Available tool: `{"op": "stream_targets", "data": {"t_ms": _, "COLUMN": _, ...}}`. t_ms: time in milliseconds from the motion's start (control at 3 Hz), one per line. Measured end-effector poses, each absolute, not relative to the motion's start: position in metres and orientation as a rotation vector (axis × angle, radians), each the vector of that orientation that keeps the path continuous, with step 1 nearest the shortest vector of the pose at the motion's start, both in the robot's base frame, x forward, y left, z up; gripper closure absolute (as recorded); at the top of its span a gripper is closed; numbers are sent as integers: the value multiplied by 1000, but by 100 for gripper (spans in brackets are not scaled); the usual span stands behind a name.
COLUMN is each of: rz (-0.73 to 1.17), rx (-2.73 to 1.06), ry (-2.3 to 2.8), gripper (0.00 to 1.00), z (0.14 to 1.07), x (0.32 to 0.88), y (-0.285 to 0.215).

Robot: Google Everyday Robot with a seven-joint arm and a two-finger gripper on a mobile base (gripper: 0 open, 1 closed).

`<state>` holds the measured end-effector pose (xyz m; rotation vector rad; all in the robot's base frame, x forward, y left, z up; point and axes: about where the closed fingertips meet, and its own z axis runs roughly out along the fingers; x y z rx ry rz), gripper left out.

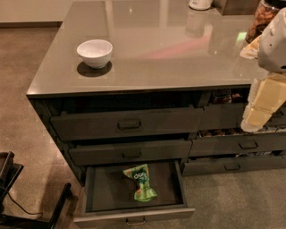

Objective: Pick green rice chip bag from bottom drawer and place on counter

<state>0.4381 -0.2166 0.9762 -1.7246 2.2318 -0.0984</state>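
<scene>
The green rice chip bag (140, 182) lies crinkled in the middle of the open bottom drawer (103, 192), on its dark floor. The drawer is pulled out at the lower left of the cabinet, with its metal handle (135, 221) at the front edge. The counter (170, 53) is the glossy grey-beige top above. My white and cream arm comes in from the right edge. My gripper (254, 120) hangs at its lower end, in front of the right-hand drawers. It is well to the right of the bag and above it, and not touching it.
A white bowl (94, 53) stands on the counter's front left. A white container (199, 4) and a jar (262, 18) stand at the back right. Two shut wide drawers (129, 125) sit above the open one. A black frame (13, 188) stands on the floor at left.
</scene>
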Motion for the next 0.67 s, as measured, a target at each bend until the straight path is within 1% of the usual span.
{"op": "stream_targets", "data": {"t_ms": 333, "rz": -98, "rx": -1725, "ry": 2232, "gripper": 0, "z": 976, "x": 438, "y": -217}}
{"op": "stream_targets", "data": {"t_ms": 667, "rz": -98, "rx": -1725, "ry": 2232, "gripper": 19, "z": 976, "x": 438, "y": -217}}
